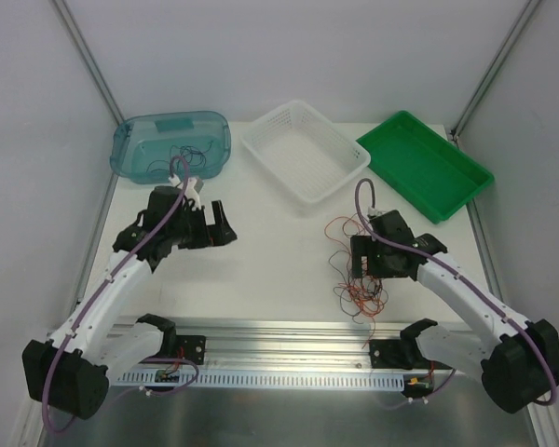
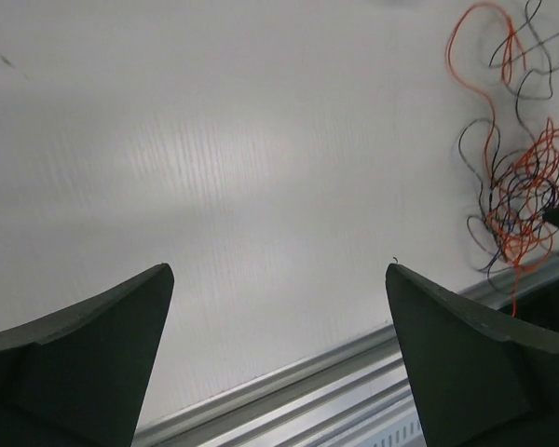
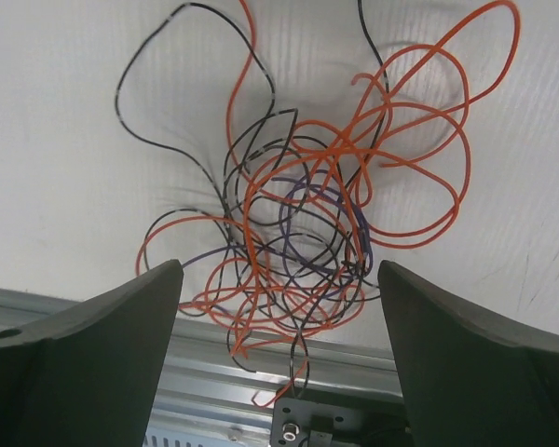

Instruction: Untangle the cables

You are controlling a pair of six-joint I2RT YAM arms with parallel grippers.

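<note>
Right pincer point(image 3: 279, 267) gapes, apparently just above the cables point(image 3: 307, 214).

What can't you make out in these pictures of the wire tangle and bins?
Top view: right arm covers part of the tangle of thin orange, black and purple wires.
Right wrist view: loops leave the top edge; crossings too dense to follow.
Left wrist view: right edge cuts the tangle.
Top view: loose wires in the translucent blue plastic bin too small to count.
</note>
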